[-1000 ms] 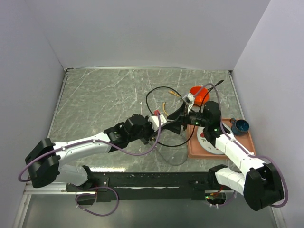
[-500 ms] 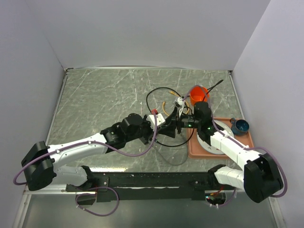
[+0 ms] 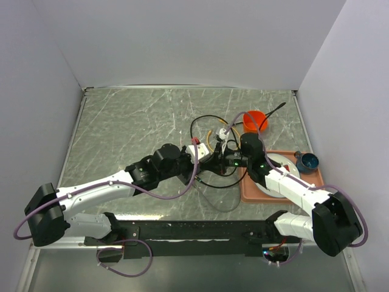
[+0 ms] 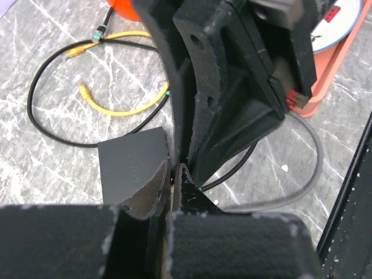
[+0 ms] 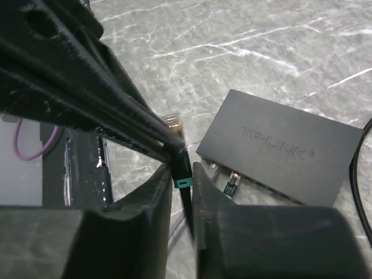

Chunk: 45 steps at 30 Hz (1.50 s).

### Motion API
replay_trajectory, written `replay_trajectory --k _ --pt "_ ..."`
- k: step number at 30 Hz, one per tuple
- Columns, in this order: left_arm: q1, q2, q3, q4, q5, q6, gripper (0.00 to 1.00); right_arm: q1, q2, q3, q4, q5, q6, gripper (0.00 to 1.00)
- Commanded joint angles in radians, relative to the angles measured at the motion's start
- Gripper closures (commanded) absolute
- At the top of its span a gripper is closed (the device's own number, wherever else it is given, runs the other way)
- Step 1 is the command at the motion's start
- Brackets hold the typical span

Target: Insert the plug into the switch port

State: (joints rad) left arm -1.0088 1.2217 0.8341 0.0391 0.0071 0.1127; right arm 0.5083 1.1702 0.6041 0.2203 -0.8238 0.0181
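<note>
The switch (image 5: 279,151) is a flat black box lying on the marble table; its corner also shows in the left wrist view (image 4: 131,165). Just above and beside it hangs the plug (image 5: 181,165), black with a teal band and a gold tip. My left gripper (image 4: 175,168) is shut on the plug's front end, and its fingers (image 5: 116,116) reach in from the upper left. My right gripper (image 5: 182,171) is shut on the plug's rear, by the teal band. In the top view the two grippers meet tip to tip, left (image 3: 206,162) and right (image 3: 220,162).
Another teal-tipped plug (image 5: 232,185) lies at the switch's port edge. A yellow cable (image 4: 116,107) and a black cable loop (image 3: 197,125) lie behind the grippers. An orange bowl (image 3: 254,120), a salmon tray (image 3: 249,193) and a blue cup (image 3: 307,162) stand to the right.
My right gripper has moved left to meet the left gripper and has closed from wide open onto the plug. The left arm has shifted slightly left and stayed shut.
</note>
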Motion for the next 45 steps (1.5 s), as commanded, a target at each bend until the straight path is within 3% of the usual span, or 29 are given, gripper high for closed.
replay_trajectory --k 1,4,5,6,7,9,12,13,16,21,22,26,33,45 --pt "-0.002 -0.021 0.043 0.051 0.019 -0.015 0.99 0.009 0.014 0.037 0.013 0.047 -0.009 0.99" --pt "-0.002 -0.027 0.037 0.064 -0.004 -0.010 0.96 0.010 0.016 0.037 0.005 0.063 -0.009 1.00" --pt "-0.001 -0.030 0.033 0.071 -0.004 -0.011 0.91 0.010 0.014 0.033 0.008 0.067 -0.009 1.00" --pt "-0.001 -0.031 0.030 0.085 -0.100 -0.025 0.85 0.009 0.010 0.028 0.014 0.075 -0.010 1.00" --pt "0.001 -0.033 0.026 0.090 -0.134 -0.036 0.72 0.009 0.006 0.023 0.011 0.096 -0.007 1.00" --pt "0.030 -0.039 0.030 0.096 -0.230 -0.103 0.63 0.009 -0.004 0.019 0.004 0.115 -0.004 1.00" --pt "0.136 -0.065 0.040 0.076 -0.156 -0.268 0.53 0.009 -0.026 -0.003 0.010 0.149 0.000 1.00" --pt "0.169 -0.074 0.037 0.084 -0.107 -0.304 0.39 0.010 -0.033 -0.010 0.011 0.161 0.003 1.00" --pt "0.278 -0.080 0.028 0.096 0.043 -0.401 0.27 0.012 -0.070 -0.030 0.019 0.196 0.009 1.00" --pt "0.328 0.022 0.100 0.077 0.221 -0.499 0.29 0.025 -0.099 -0.027 0.007 0.227 0.005 1.00" --pt "0.329 0.038 0.105 0.088 0.266 -0.514 0.35 0.029 -0.102 -0.027 0.005 0.232 0.005 1.00" --pt "0.331 0.134 0.155 0.119 0.442 -0.580 0.43 0.032 -0.118 -0.033 0.011 0.250 0.005 1.00" --pt "0.331 0.196 0.157 0.174 0.544 -0.659 0.57 0.035 -0.152 -0.053 0.019 0.330 0.014 1.00" --pt "0.326 0.234 0.137 0.220 0.597 -0.706 0.67 0.032 -0.210 -0.093 0.065 0.434 0.048 1.00"
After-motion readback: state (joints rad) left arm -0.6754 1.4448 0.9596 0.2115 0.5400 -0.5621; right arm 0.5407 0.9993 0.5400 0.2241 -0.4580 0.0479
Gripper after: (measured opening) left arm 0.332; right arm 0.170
